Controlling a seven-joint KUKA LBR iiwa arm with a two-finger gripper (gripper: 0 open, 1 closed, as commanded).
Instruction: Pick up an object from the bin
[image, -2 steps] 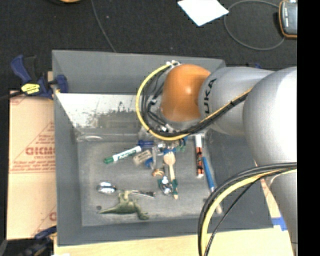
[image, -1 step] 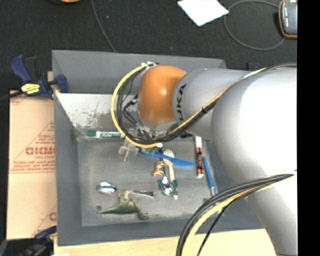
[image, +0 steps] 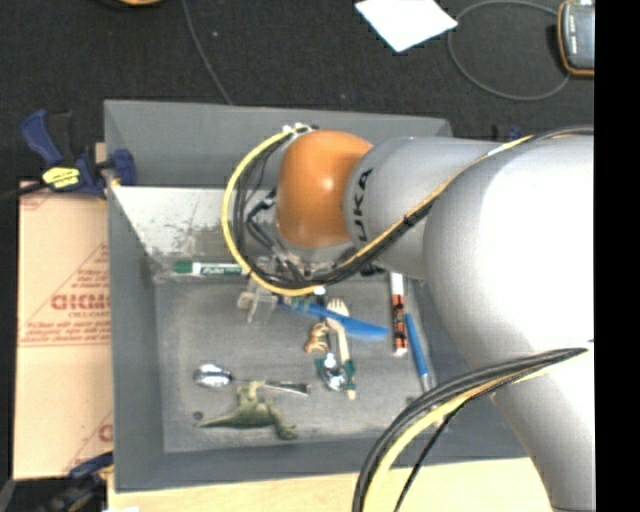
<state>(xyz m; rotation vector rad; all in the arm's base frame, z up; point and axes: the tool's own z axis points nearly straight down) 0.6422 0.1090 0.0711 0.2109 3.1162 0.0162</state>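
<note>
My gripper (image: 258, 297) hangs under the arm's orange cover at the back middle of the bin, low over the floor. Just to its left, a green marker (image: 205, 268) lies along the foot of the back wall. To its right a blue toothbrush (image: 345, 320) lies slanted on the floor, its white head toward the arm. Below the toothbrush rest a small brown and silver piece (image: 318, 341) and a green and white item (image: 338, 373). I see nothing held in the gripper.
A green toy dinosaur (image: 246, 416) lies near the front wall, with a shiny silver piece (image: 212, 376) and a thin metal item (image: 285, 388) above it. A red and white marker (image: 397, 312) and a blue pen (image: 416, 352) lie by the right wall under the arm.
</note>
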